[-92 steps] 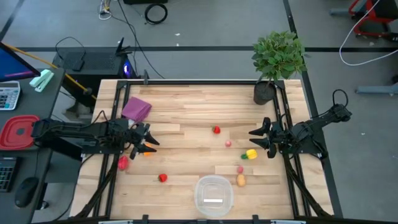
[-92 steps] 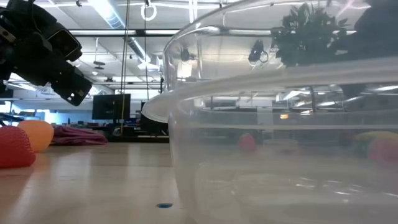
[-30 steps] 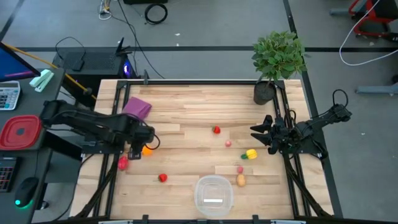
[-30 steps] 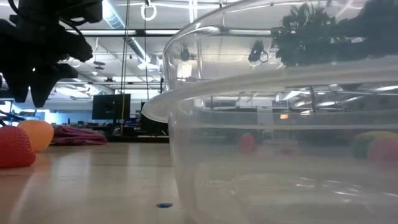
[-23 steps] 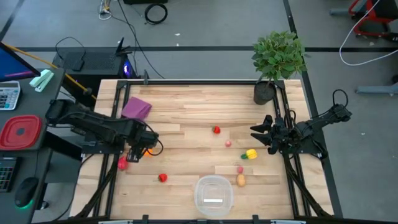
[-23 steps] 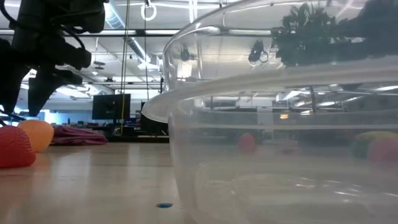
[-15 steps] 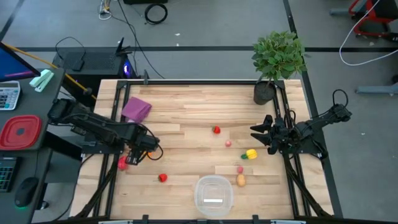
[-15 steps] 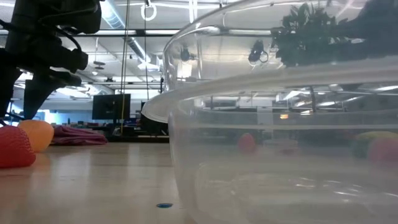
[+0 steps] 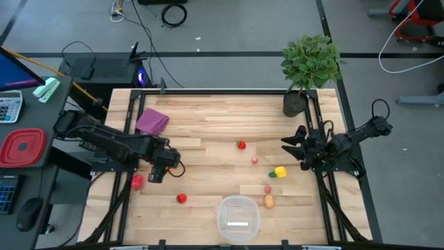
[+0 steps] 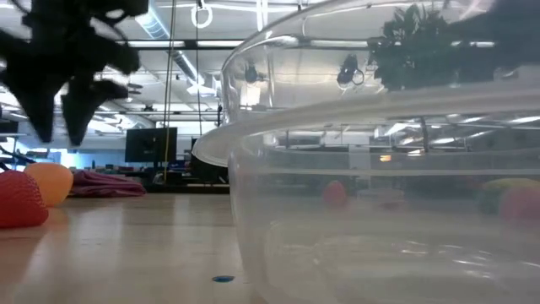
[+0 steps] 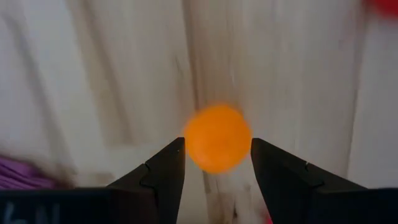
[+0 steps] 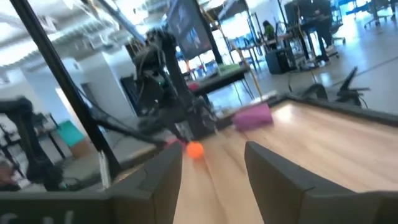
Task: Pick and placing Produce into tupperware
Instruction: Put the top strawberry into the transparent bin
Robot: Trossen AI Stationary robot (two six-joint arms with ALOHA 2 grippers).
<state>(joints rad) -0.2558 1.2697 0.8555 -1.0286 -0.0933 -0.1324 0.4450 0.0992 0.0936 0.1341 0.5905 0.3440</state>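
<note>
My left gripper (image 9: 158, 171) points down, open, over an orange toy fruit (image 11: 217, 137) near the table's left edge. Its fingers (image 11: 163, 171) stand on either side of the fruit, and the low view shows their tips (image 10: 59, 135) still above it (image 10: 48, 181). A red strawberry (image 9: 137, 182) lies just beside it. More produce lies loose on the wood: red pieces (image 9: 181, 198) (image 9: 241, 145), a yellow one (image 9: 280, 171), a tan one (image 9: 269, 201). The clear tupperware (image 9: 238, 215) stands at the near edge. My right gripper (image 9: 291, 148) waits open at the right edge.
A folded purple cloth (image 9: 152, 121) lies at the far left of the table. A potted plant (image 9: 310, 66) stands at the far right corner. Small pink pieces (image 9: 254, 160) (image 9: 268, 188) lie between the yellow fruit and the tupperware. A red lidded container (image 9: 21, 147) sits off the table's left.
My left gripper has come down a little and now stands over the orange fruit, hiding it in the high view where it showed beside the fingers before. Its wrist has turned a lot. The fruit has stayed where it was.
</note>
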